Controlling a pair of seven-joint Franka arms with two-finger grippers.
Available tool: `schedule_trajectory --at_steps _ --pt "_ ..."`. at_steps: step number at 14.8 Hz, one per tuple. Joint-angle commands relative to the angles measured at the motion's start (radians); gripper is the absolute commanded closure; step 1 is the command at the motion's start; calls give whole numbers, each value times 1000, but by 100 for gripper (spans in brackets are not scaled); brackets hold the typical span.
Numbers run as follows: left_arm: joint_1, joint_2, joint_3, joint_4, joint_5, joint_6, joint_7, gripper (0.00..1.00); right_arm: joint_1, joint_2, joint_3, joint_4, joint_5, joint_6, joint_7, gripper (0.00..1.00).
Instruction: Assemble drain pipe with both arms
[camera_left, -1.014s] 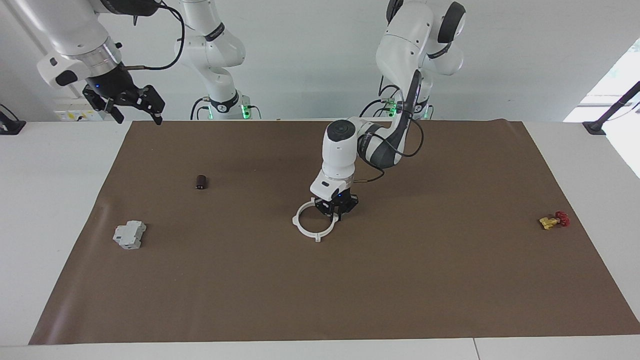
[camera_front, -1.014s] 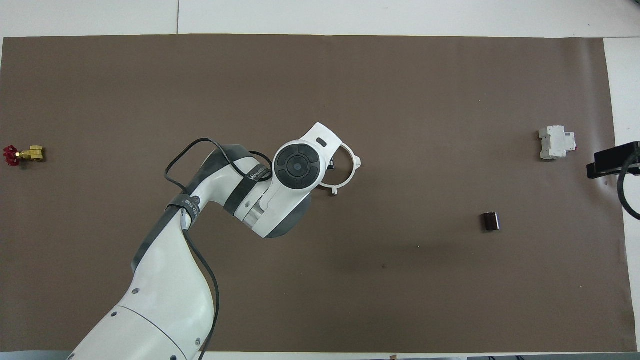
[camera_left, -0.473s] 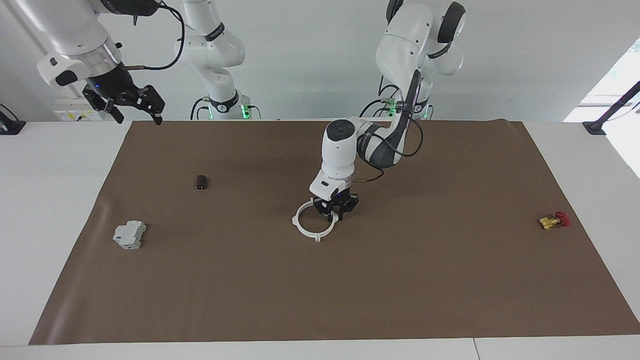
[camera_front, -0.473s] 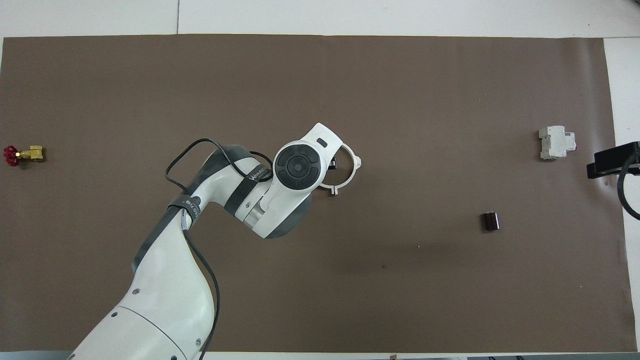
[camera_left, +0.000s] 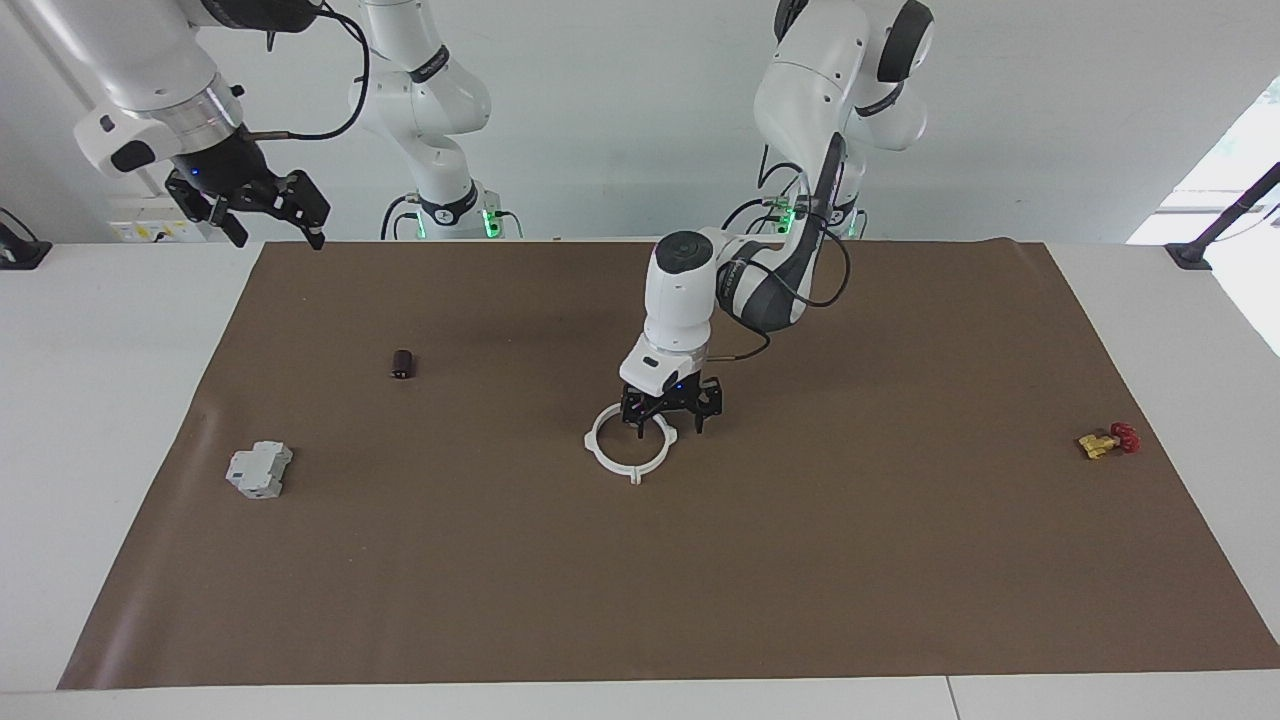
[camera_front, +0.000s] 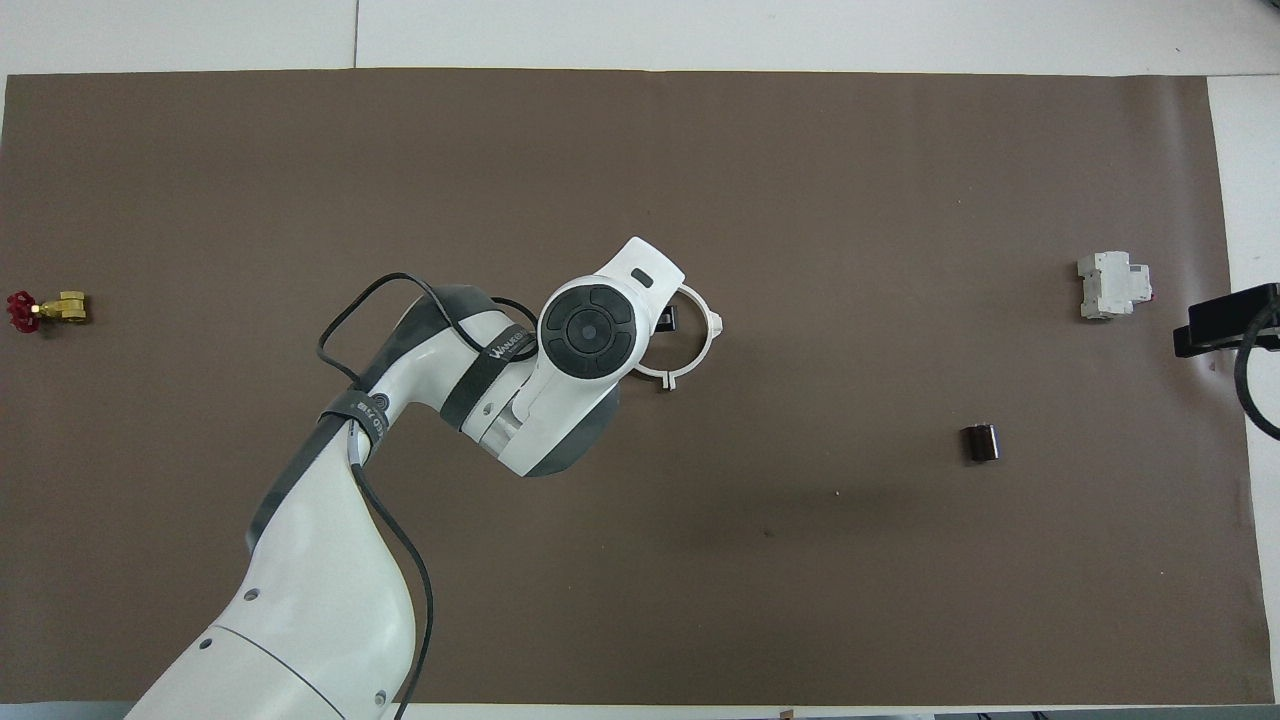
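Now drain pipe (camera_left: 628, 446) lies as closed white ring mid-surface on brown mat (camera_left: 900, 560). Left gripper (camera_left: 671, 412) spread just above ring's edge, holding nothing; release step apparently done. Right gripper (camera_left: 262, 207) spread, waits raised over right arm's end. Next move likely: left arm lifts clear without snagging ring.

Your two arms (camera_left: 690, 290) are glossy white with grey joints, loose black cables strapped on, green base lights, and black two-finger grippers (camera_left: 671, 412).

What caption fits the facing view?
Left claw open over the assembled drain pipe; right claw waits raised.
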Motion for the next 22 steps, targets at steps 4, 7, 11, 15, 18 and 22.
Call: schedule_trajectory --at_steps 4,7,11,15,18,22 --pt "140 -211 4 -132 9 -59 6 0 -15 -15 10 -20 -1 10 -21 0" --pt "252 -283 2 -151 9 -138 157 0 -15 -15 10 -18 -1 10 -21 0" --pt "387 -377 1 -148 -52 -263 384 0 -16 -15 10 -18 -1 14 -18 0" --pt "504 -455 8 -107 -171 -402 618 0 -15 -14 10 -18 0 14 -20 0" --pt "554 -443 11 52 -175 -562 678 0 -15 -14 10 -18 0 14 -20 0" --pt "605 -431 13 208 -203 -752 753 0 -9 -15 12 -18 2 13 -21 0"
